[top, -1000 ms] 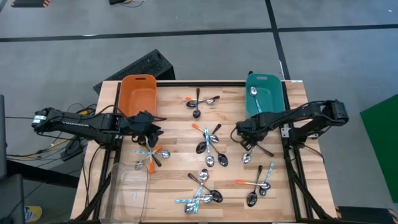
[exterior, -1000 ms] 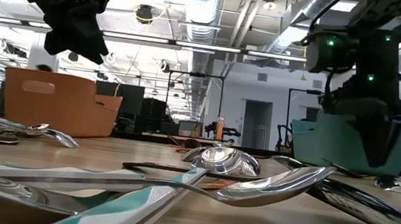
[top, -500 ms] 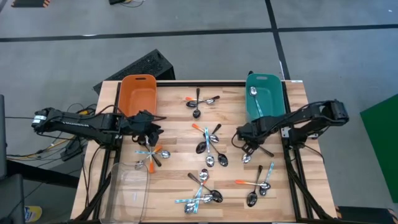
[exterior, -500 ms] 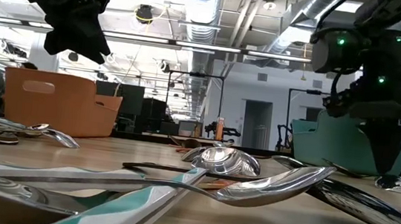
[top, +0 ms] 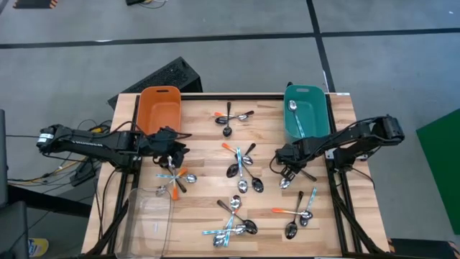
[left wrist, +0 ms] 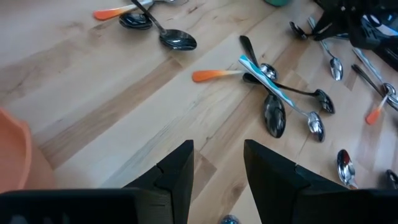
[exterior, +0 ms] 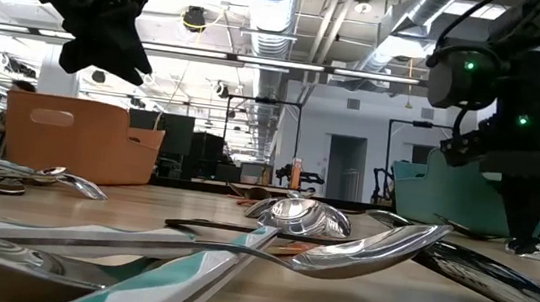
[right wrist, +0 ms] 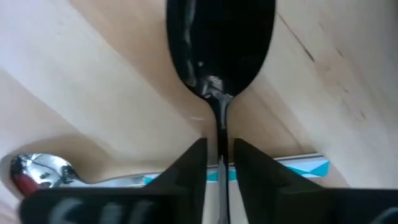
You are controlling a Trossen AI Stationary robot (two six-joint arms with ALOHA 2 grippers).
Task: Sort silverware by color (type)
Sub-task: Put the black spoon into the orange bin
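Right pincer (right wrist: 219,163) astride black spoon (right wrist: 219,50) (light-blue-handled beneath)

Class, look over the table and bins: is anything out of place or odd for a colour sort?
One thing: the only binned spoon lies in the teal bin, while the orange bin holds none. The other spoons lie crossed in small heaps on the table, unsorted rather than damaged.

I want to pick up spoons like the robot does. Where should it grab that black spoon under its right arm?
By the thin neck just behind the bowl, from straight above. The black spoon lies across the light-blue-handled one, and the right tool already straddles that narrow stem, one finger each side. The wide bowl would slip.
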